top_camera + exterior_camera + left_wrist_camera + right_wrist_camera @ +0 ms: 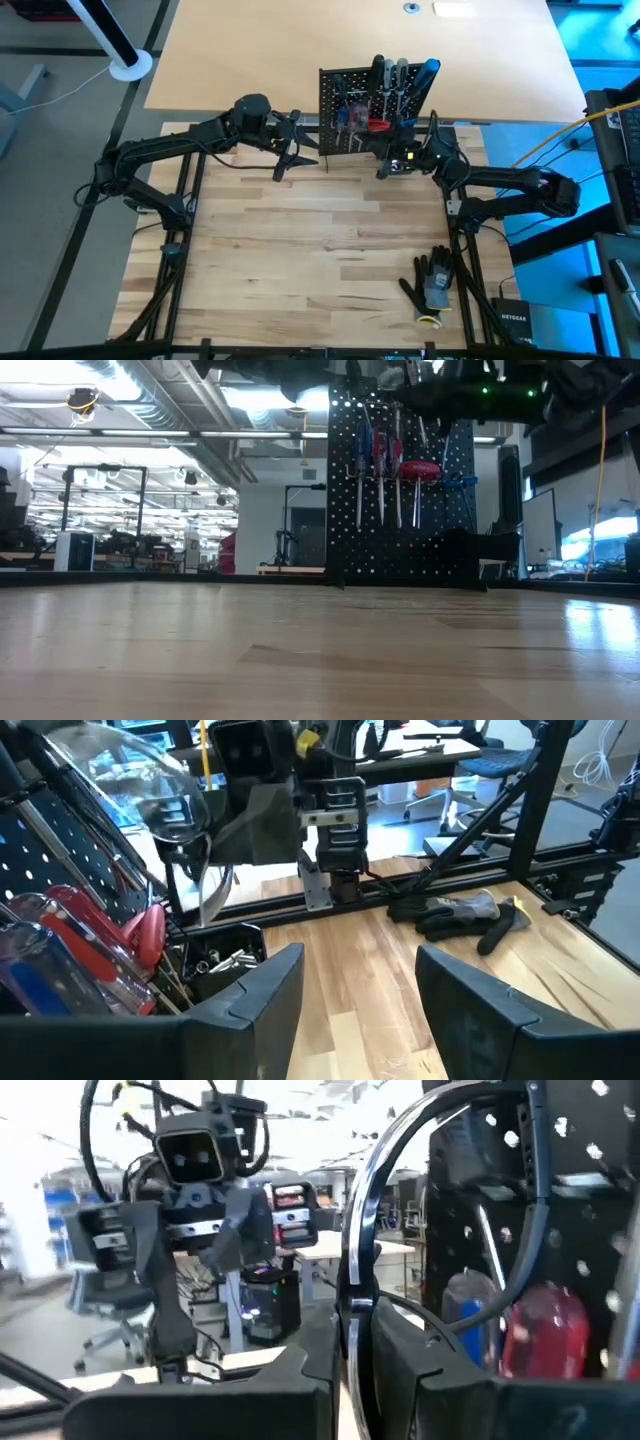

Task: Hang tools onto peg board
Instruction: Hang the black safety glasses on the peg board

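Note:
The black peg board point(375, 105) stands upright at the table's far middle. Several tools with red point(418, 470) and blue point(362, 455) handles hang on its front. My right gripper point(385, 168) hovers just in front of the board's right part, shut on a pair of clear safety glasses. The board point(570, 1170) fills that wrist view's side. My left gripper point(298, 152) waits open beside the board's left edge, with nothing between its fingers point(265, 1000). My right gripper pinches the safety glasses between its two fingers. The fingers come about level from the table's right side. The glasses rise above the fingers and arc over toward the board, clear of the table; I cannot tell whether they touch the board.
A small black cup point(225, 955) holding metal bits is mounted on the board's lower right, above the table. Black gloves point(432, 285) lie at the table's near right. The wooden tabletop point(300, 250) in front of the board lies bare.

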